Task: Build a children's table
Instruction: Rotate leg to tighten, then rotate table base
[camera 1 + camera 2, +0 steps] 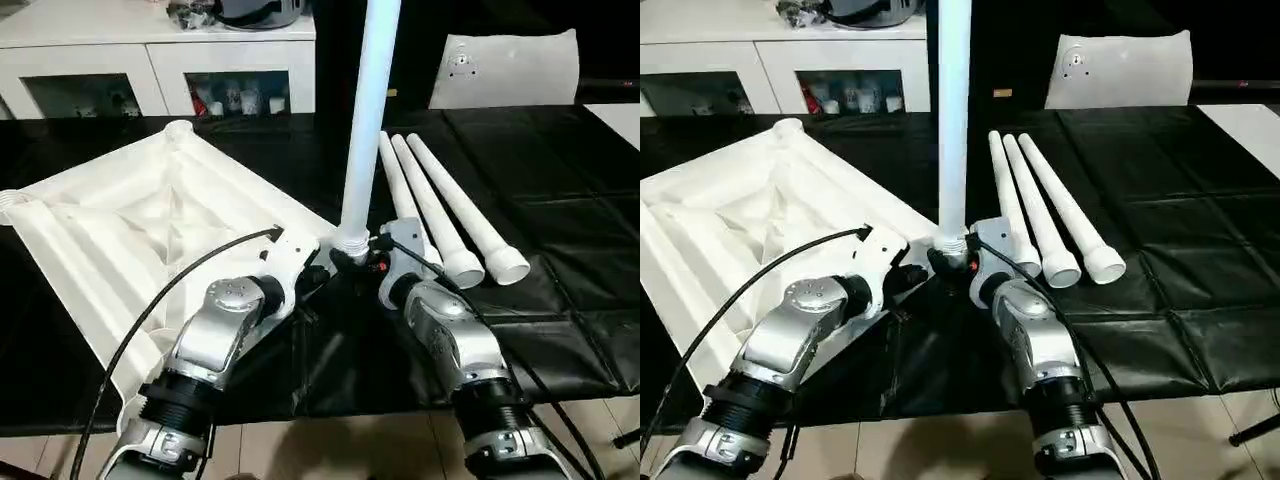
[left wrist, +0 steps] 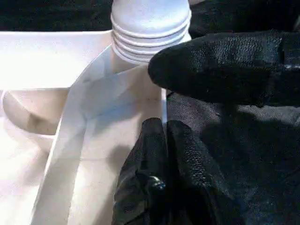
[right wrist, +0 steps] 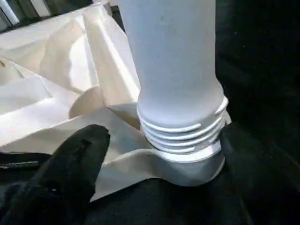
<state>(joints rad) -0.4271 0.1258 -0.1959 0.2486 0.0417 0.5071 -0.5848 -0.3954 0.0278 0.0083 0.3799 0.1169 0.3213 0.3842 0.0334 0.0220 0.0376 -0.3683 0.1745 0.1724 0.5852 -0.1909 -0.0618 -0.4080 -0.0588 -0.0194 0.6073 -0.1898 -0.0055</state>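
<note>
At the centre of the head views I see one leg (image 1: 365,120) standing upright, its threaded end seated in the corner socket (image 3: 187,161) of the tabletop (image 1: 120,230). The tabletop lies ribbed side up across the left half of the frame on the black table (image 1: 560,250), with another round socket at its upper corner. Threads still show above the socket rim in the right wrist view, so the leg is not fully down.

My left gripper (image 1: 318,277) sits at the base of the leg from the left, fingers (image 2: 159,178) closed on the tabletop's thin edge wall. My right gripper (image 1: 372,262) comes in from the right of the leg base; I cannot tell how wide its fingers stand, and I see no hold on the leg.

Right of centre, three more legs (image 1: 440,205) lie side by side on the table, wide ends toward me. A white sheet (image 1: 505,68) leans at the upper right, and white cabinets (image 1: 160,65) fill the upper left.
</note>
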